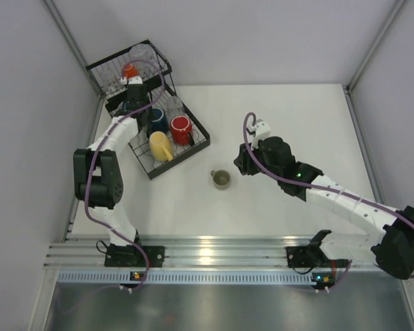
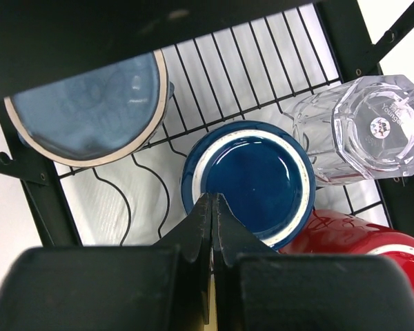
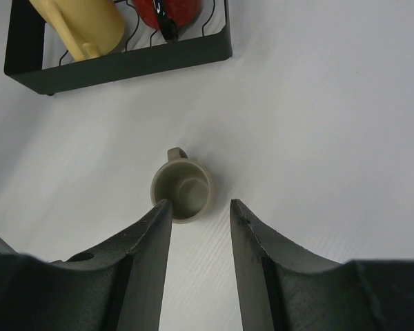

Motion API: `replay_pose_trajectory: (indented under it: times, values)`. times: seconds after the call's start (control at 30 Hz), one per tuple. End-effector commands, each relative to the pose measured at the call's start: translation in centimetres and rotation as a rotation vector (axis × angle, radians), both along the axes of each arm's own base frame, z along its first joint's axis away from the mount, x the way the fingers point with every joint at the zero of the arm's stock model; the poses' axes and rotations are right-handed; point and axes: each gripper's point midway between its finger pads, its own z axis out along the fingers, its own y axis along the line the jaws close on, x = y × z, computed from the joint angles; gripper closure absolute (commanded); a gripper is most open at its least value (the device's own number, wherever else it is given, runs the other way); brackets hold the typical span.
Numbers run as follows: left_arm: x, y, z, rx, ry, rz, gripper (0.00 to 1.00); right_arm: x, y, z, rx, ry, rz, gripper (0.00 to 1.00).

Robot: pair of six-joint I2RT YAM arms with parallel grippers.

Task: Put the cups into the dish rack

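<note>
the olive mug (image 3: 181, 191) is seen upright on the worktop (image 3: 331, 138) near the rack (image 3: 124, 65); the right fingers (image 3: 148, 255) are held partly open over it, likely for a grasp. the left fingers (image 2: 196, 231) are shut, empty, over the rack.

White table (image 1: 297, 131), aluminium rail (image 1: 214, 249), grey walls (image 1: 27, 83)

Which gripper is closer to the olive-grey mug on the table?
Right. The right gripper, open, has the olive-grey mug just ahead of it; the left gripper, shut, is over the dish rack.
</note>
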Motion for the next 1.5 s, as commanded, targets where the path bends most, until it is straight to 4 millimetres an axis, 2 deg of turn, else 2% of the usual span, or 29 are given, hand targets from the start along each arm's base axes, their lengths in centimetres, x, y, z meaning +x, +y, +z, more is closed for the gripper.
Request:
replay_pose_trajectory:
  times: [0.0,0.13,0.17,0.23,0.27,0.4,0.43,0.47,0.5,0.53,0.57,0.6,0.63,0.7,0.73,0.77,0.8,0.87,0.97,1.1,1.27,1.47]
  values:
    - [1.5,-0.3,1.5,0.001,-0.063,-0.01,1.0,0.9,-0.3,2.8,0.056,-0.076,-0.025,0.6]
    - [1.1,0.0,3.4,0.016,-0.097,0.001,1.0,0.9,-0.5,2.8,0.049,-0.074,-0.027,0.6]
    - [0.7,0.1,5.2,0.02,-0.133,0.0,1.0,0.8,-0.5,2.7,0.046,-0.074,-0.025,0.6]
    - [0.1,0.3,7.2,0.027,-0.17,0.005,1.0,0.8,-0.6,2.7,0.048,-0.073,-0.029,0.6]
    - [-0.6,0.5,9.2,0.034,-0.209,0.011,1.0,0.8,-0.7,2.7,0.047,-0.072,-0.031,0.6]
    - [-3.1,0.8,10.9,0.054,-0.197,0.027,1.0,0.6,-0.5,2.9,0.07,-0.066,-0.024,0.59]
    - [-3.7,0.7,10.8,0.055,-0.186,0.03,1.0,0.4,-0.3,3.0,0.08,-0.06,-0.017,0.59]
    - [-4.8,0.9,9.4,0.056,-0.143,0.035,1.0,0.4,-0.2,3.0,0.081,-0.057,-0.015,0.59]
    - [-5.9,0.9,10.1,0.047,-0.159,0.036,1.0,0.4,-0.1,3.0,0.087,-0.053,-0.013,0.59]
    - [-6.5,0.7,9.9,0.034,-0.155,0.028,1.0,0.4,0.1,2.9,0.09,-0.046,-0.009,0.59]
    - [-7.7,0.5,7.8,0.019,-0.115,0.02,1.0,0.5,0.2,2.5,0.085,-0.036,-0.007,0.59]
    - [-8.4,-0.3,7.6,-0.015,-0.111,-0.018,1.0,0.6,0.4,2.2,0.084,-0.031,-0.009,0.58]
    - [-9.4,-0.7,8.2,-0.041,-0.131,-0.032,1.0,0.8,0.6,1.2,0.069,-0.008,-0.013,0.58]
    - [-11.3,-1.4,6.9,-0.082,-0.107,-0.062,1.0,1.2,1.1,0.7,0.058,0.009,-0.012,0.59]
    - [-12.1,-1.5,7.7,-0.107,-0.135,-0.056,1.0,1.4,1.3,0.3,0.053,0.031,-0.017,0.58]
    - [-12.6,-1.8,7.5,-0.124,-0.135,-0.061,1.0,1.6,1.6,-1.0,0.032,0.066,-0.022,0.59]
    - [-13.2,-2.1,6.5,-0.146,-0.113,-0.077,1.0,1.9,2.0,-0.6,0.04,0.081,-0.027,0.59]
    - [-13.8,-2.6,5.7,-0.184,-0.094,-0.087,1.0,2.2,2.5,-1.7,0.028,0.123,-0.033,0.6]
    - [-14.2,-3.3,3.9,-0.218,-0.033,-0.1,1.0,2.4,3.2,-2.0,0.051,0.145,-0.032,0.6]
    - [-13.8,-2.7,2.5,-0.199,0.001,-0.065,1.0,1.9,3.6,-1.8,0.085,0.141,-0.016,0.6]
    - [-12.1,-1.3,2.8,-0.153,-0.007,0.016,1.0,1.3,2.9,-1.7,0.085,0.125,-0.024,0.6]
    - [-10.9,-1.2,1.5,-0.142,0.031,0.031,1.0,1.1,2.2,-1.2,0.074,0.107,-0.03,0.59]
